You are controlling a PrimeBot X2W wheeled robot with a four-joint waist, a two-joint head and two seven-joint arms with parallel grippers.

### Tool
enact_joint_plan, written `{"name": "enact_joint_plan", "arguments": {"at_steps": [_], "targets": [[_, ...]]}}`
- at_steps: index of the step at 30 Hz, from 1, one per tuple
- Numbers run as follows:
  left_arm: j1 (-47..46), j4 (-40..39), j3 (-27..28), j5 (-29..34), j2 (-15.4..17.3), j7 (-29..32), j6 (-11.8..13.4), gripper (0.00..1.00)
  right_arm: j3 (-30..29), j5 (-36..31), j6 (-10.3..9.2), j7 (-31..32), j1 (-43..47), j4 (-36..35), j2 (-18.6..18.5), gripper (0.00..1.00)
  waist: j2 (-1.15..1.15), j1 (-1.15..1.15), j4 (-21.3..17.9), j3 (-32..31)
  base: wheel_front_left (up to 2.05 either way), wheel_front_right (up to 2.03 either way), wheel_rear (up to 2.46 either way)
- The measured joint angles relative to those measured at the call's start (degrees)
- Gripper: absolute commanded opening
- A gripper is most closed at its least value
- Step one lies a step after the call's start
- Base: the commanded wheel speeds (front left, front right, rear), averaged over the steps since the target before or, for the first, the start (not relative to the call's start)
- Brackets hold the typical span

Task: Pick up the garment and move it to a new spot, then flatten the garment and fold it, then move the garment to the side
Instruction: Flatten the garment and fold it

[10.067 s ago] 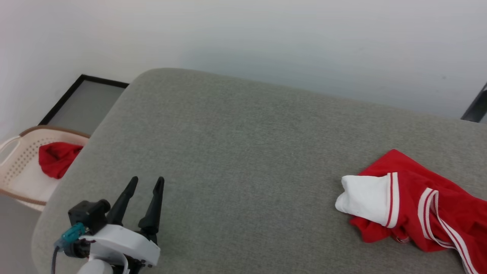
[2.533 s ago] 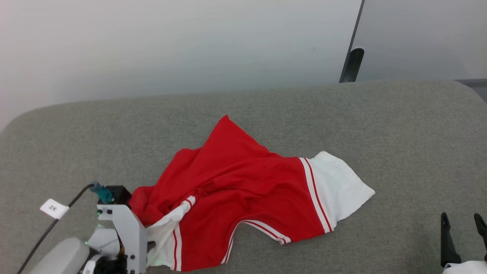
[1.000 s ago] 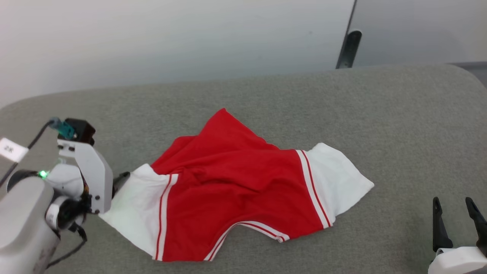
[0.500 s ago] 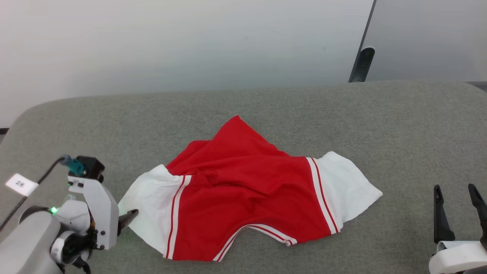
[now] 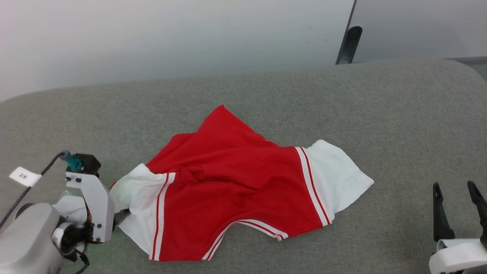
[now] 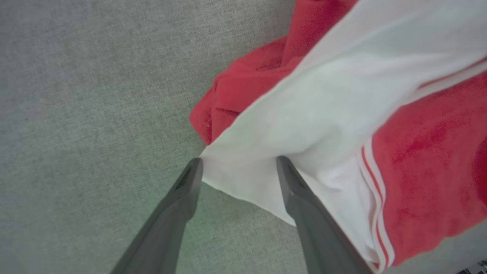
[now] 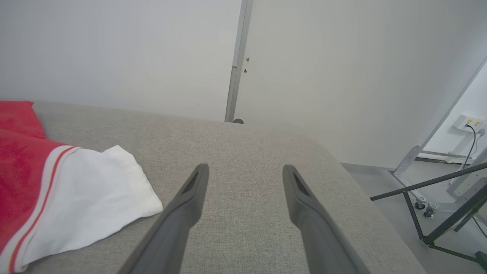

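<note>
Left claw (image 6: 237, 163): its two dark fingers stand wide apart, low down by the grey pad (image 5: 399, 114). It grips nothing.
Left claw tips: they sit right at the edge of a white sleeve end (image 6: 304, 114). One tip is at the corner of the white cloth, the other shows over it, and white cloth fills the gap.
Red top (image 5: 236, 186): it lies on the grey pad, near the middle. It is spread out but rumpled, with a peak of red cloth at the far side.
Sleeves: one white end is by the left claw. The other white end (image 5: 335, 179) points toward the right claw. Thin red and white stripes run beside each.
Right claw (image 5: 454, 188): wide open too, with nothing in it. It is well apart from the red top, over bare grey pad.
Behind: a pale wall (image 5: 152, 38) and a dark post (image 5: 348, 42).
</note>
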Motion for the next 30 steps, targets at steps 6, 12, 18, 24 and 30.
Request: {"name": "enact_joint_plan", "arguments": {"at_steps": [6,12,18,24,30], "targets": [[-2.6,5.7,-0.9,0.2,-1.4,0.4,-0.5,1.0,0.0,0.0,0.0,0.0,-1.1,-0.3,-0.3,1.0,0.0,0.0,-0.8,2.3,0.0,0.0,0.0],[-5.1,9.8,-1.8,0.2,-3.1,-0.1,-1.0,1.0,0.0,0.0,0.0,0.0,-1.8,-0.5,-0.3,1.0,0.0,0.0,-1.0,4.0,0.0,0.0,0.0],[-7.5,14.9,-1.7,-1.9,-5.6,2.6,-1.3,0.27,1.3,0.6,0.0,0.7,-2.7,-0.2,-1.1,1.0,0.0,0.0,-0.5,4.4,0.0,0.0,0.0],[-8.8,17.6,-1.1,-4.5,-6.9,6.4,-1.2,0.0,7.0,5.8,0.0,7.2,-3.4,-1.4,-4.2,1.0,0.0,0.0,0.4,4.2,0.0,0.0,0.0],[-9.7,17.8,-1.1,-5.4,-7.8,9.0,-1.1,0.0,13.6,12.5,0.01,17.2,-5.9,-4.0,-10.6,1.0,0.0,0.0,1.7,4.2,0.0,0.0,0.0]]}}
